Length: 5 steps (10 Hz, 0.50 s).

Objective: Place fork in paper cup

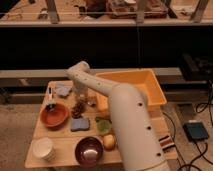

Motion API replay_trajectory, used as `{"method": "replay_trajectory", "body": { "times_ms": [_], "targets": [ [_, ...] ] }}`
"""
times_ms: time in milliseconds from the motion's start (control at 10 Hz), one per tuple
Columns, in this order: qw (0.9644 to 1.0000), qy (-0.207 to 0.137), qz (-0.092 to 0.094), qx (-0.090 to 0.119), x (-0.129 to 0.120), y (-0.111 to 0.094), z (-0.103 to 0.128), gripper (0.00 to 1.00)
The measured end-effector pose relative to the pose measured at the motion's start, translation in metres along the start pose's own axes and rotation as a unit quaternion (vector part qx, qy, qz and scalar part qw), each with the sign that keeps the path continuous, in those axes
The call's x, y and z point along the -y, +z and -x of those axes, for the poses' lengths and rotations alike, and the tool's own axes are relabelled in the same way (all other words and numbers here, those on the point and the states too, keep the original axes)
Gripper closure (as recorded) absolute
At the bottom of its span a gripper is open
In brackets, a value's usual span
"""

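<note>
The paper cup (42,148), off-white and short, stands at the table's front left corner. I cannot make out the fork; it may be hidden by the arm or the gripper. My gripper (80,96) hangs down from the bent white arm (120,115) over the back middle of the table, just above a brown pine cone (78,108) and beside a small shiny metal cup (91,101). It is far from the paper cup.
An orange bowl (54,115) holds a white-handled, dark-tipped utensil (50,100). There are a purple bowl (90,150), a blue sponge (80,124), a green item (104,125), a yellow fruit (109,141), a grey-blue cloth (63,90) and an orange bin (132,86) on the right.
</note>
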Motion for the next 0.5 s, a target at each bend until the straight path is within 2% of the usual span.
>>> {"method": "replay_trajectory", "body": {
  "times_ms": [400,500],
  "targets": [
    [0.9999,-0.008,-0.006,0.002,0.0021,0.0075,0.0028,0.51],
    [0.9999,-0.009,-0.009,0.003,0.0025,0.0089,0.0040,0.56]
  ]
}}
